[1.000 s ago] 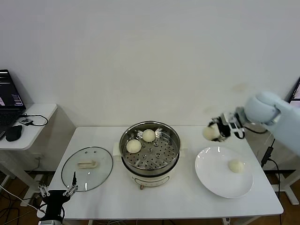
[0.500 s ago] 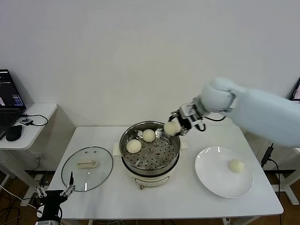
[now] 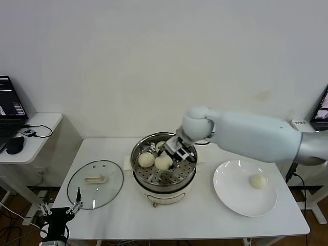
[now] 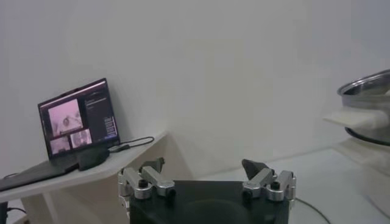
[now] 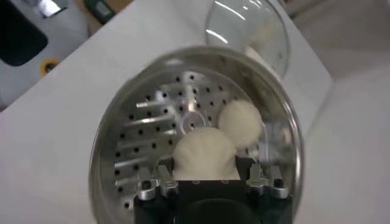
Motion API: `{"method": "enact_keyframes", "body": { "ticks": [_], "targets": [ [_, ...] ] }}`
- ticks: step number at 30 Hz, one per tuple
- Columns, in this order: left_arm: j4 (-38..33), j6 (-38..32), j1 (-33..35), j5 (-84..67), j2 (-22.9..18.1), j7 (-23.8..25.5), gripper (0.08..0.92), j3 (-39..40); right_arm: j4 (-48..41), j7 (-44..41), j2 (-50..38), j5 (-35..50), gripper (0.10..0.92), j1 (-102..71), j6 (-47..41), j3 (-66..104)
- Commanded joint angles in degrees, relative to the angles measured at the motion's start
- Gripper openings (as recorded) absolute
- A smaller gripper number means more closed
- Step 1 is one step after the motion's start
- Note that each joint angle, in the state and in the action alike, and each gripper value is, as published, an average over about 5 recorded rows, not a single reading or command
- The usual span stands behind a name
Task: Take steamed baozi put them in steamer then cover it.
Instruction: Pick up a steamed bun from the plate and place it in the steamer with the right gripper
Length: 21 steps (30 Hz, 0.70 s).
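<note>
My right gripper (image 3: 168, 156) is shut on a cream-white steamed baozi (image 3: 163, 162), low over the perforated tray of the steel steamer (image 3: 165, 187). In the right wrist view the held baozi (image 5: 205, 151) sits between the jaws of that gripper (image 5: 207, 162), above the steamer's tray (image 5: 140, 140). A second baozi (image 3: 146, 160) (image 5: 241, 122) lies on the tray right beside it. One more baozi (image 3: 258, 181) lies on the white plate (image 3: 230, 197) at the right. The glass cover (image 3: 95, 183) (image 5: 244, 27) lies flat on the table left of the steamer. My left gripper (image 3: 60, 210) (image 4: 207, 167) is parked open above the table's front left corner.
A low side table (image 3: 43, 123) at the far left carries a laptop (image 3: 10, 105) (image 4: 76, 119), a mouse (image 3: 14, 146) and cables. My right arm (image 3: 246, 136) stretches across above the table from the right, over the plate's far side.
My right gripper has carried the baozi leftward from above the plate to over the steamer and lowered it to the tray. The left gripper has barely shifted.
</note>
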Motion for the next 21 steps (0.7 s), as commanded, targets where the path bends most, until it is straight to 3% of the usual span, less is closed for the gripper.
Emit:
{"method": "enact_keyframes", "body": {
  "ticks": [1,16,21],
  "targets": [
    [0.1,-0.1,0.0,0.0,-0.2,-0.1,0.823,0.1,-2.3,0.1,5.2,-6.1,0.637,-1.5,6.7,-2.6],
    [0.6,-0.2,-0.4,-0.1,-0.2,-0.1,0.823,0.2,-1.5,0.4,4.0,-9.6,0.651,-1.3,9.7,-2.5],
    [0.7,-0.2,-0.5,0.0,-0.1,-0.1,0.823,0.2,0.2,1.5,1.9,-8.2,0.756,-0.2,9.5,-1.0]
  ]
}}
